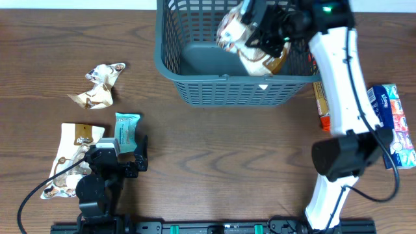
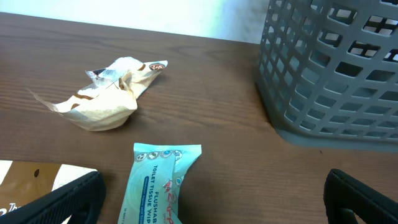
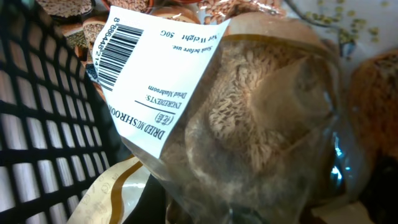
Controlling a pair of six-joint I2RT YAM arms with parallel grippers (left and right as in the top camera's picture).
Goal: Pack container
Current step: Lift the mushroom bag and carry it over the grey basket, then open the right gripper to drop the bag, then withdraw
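The container [image 1: 224,79] sits at the middle of the far edge of the table [image 1: 214,162]. The right end effector [image 1: 260,36] is over the container and seems to hold a clear mushroom bag [image 3: 249,124]. Its fingers are hidden behind the bag, so the hold is my guess. The right wrist view shows other packets [image 3: 376,81] already inside the container, so some of the packing is done. I think this bag is about to go in. 5 things are not packed yet. On the left side of the table there is a crumpled cream packet [image 1: 99,86], a flat cream packet [image 1: 71,159] near the near left corner, and a teal wipes packet [image 2: 158,186] just beside it. On the right side there is an orange packet [image 1: 320,104] near the container and a blue tissue pack [image 1: 393,123] by the right edge. The left end effector [image 2: 214,180] is low near the near left corner, with its fingers wide apart and empty, and the teal wipes packet right in front of it. The table is dark brown wood with wavy lines. Past its far edge is a plain white wall [image 2: 186,12].
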